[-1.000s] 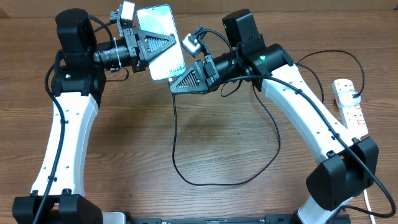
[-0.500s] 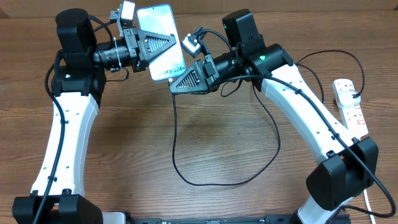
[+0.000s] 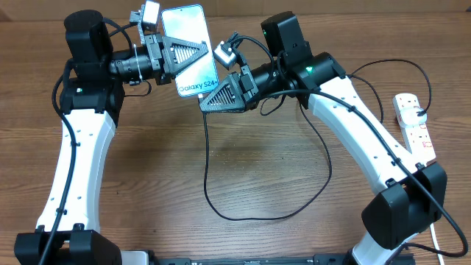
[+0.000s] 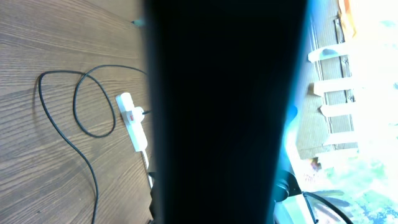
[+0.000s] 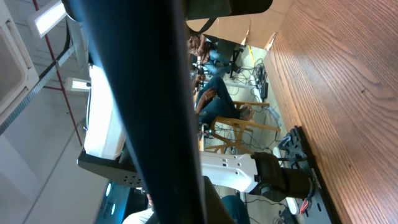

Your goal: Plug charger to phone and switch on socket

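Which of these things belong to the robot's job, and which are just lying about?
Part of the job:
- phone, held in the left fingers
- charger, its end in the right fingers
- socket

Just in the background:
- wooden chair
- seated person

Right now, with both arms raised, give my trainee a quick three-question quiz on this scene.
1. True or false: the phone lies flat on the table.
2. Which holds the charger? A) left gripper B) right gripper C) neither
3. Fill in: the socket sits near the table's ____ edge.
Key: 1 false, the left gripper holds it up. 2 B. 3 right.
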Available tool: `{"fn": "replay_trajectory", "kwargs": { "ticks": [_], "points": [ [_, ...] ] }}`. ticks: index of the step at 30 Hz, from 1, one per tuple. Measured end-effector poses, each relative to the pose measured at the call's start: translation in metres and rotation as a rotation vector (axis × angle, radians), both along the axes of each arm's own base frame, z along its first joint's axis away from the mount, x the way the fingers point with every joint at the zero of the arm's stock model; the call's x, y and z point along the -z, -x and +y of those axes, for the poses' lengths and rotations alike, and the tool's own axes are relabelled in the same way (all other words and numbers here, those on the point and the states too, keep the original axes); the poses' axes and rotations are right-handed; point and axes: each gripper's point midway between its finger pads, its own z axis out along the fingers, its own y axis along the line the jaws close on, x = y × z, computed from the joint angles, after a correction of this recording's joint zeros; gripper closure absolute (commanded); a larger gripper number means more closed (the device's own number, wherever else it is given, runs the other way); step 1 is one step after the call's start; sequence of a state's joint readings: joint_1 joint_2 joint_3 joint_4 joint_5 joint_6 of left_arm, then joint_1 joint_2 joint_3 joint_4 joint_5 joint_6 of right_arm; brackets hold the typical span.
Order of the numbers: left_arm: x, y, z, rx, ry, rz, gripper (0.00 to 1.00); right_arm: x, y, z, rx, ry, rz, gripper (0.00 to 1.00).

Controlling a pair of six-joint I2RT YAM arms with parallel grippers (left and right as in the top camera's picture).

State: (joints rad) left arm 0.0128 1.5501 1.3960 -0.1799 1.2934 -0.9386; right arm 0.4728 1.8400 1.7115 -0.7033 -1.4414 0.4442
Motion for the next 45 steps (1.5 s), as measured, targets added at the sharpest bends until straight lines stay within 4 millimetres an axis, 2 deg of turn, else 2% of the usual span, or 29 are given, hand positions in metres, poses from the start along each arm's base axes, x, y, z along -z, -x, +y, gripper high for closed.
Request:
{"fn": "replay_trajectory", "kwargs": {
  "ticks": [17, 45],
  "points": [
    [-0.001, 0.002, 0.0, 0.012, -0.001, -0.018, 0.96, 0.0, 0.0, -0.001, -0.002, -0.003, 0.002, 0.96],
    [0.005, -0.001, 0.014, -0.041, -0.048, 0.005, 0.96, -0.003, -0.018, 0.011, 0.049, 0.008, 0.023, 0.96]
  ]
}}
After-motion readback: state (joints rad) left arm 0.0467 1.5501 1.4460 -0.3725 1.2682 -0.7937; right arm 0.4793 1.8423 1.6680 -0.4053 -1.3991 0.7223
